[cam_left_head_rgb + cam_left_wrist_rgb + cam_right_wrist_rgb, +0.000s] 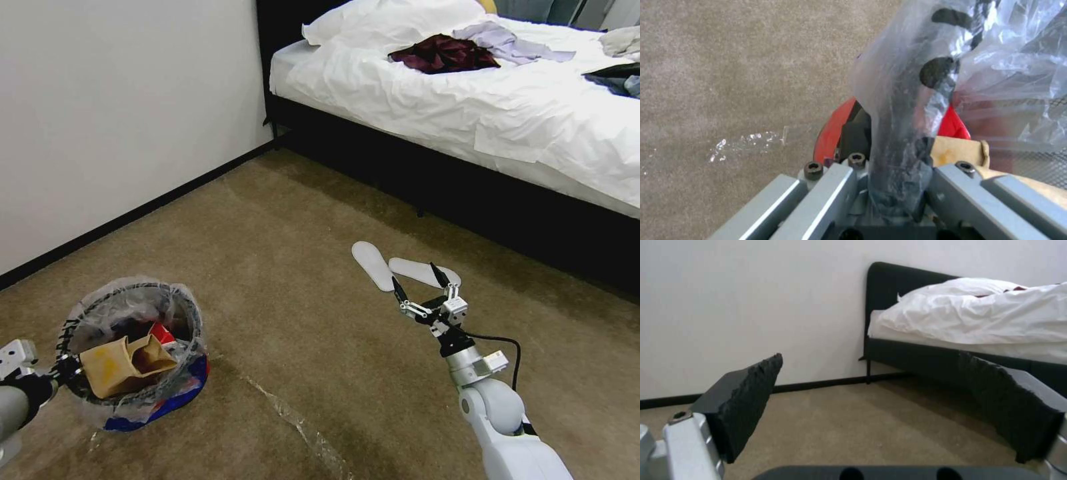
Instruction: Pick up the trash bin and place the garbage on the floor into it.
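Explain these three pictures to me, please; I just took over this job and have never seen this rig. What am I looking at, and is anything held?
This is a wheeled robot with two arms. The head view looks down at the floor, a brown carpet beside a bed. The left gripper, at the lower left, is shut on the rim of the trash bin, which holds a brown cardboard tray and something red. The left wrist view shows that grip close up: the fingers pinch the bag-covered rim. The right gripper hangs open and empty above two grey insoles. The right wrist view looks between its fingers toward the bed.
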Motion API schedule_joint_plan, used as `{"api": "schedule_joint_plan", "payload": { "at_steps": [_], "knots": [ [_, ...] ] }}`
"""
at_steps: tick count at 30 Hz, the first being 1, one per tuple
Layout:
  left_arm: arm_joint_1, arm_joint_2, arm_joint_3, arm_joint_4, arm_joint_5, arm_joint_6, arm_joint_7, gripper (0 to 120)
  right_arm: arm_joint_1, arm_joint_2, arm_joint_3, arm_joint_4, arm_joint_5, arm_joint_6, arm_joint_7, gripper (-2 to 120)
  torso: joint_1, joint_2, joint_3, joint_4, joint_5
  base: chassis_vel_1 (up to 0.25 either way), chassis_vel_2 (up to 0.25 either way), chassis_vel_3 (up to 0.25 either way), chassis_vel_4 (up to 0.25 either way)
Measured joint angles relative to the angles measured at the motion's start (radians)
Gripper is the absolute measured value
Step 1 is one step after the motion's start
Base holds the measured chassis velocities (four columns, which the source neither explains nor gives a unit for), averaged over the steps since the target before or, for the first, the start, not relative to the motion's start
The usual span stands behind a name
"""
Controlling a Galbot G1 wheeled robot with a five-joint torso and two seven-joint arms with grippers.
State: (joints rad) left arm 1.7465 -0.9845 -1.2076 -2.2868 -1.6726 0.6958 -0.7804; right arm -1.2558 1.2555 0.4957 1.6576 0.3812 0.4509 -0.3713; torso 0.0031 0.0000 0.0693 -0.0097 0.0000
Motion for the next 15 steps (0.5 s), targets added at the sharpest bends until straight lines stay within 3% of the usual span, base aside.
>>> {"api": "schedule_joint_plan", "payload": {
  "at_steps": [15],
  "knots": [
    [0.007,-0.004,-0.004,-0.009,0.002,0.000,0.000,1,-0.008,0.001,-0.002,0.004,0.005,0.003,-0.013,100,0.000,0.000,0.000,0.0000,0.0000,-0.018,0.017,0.013,-0.012]
  ]
}}
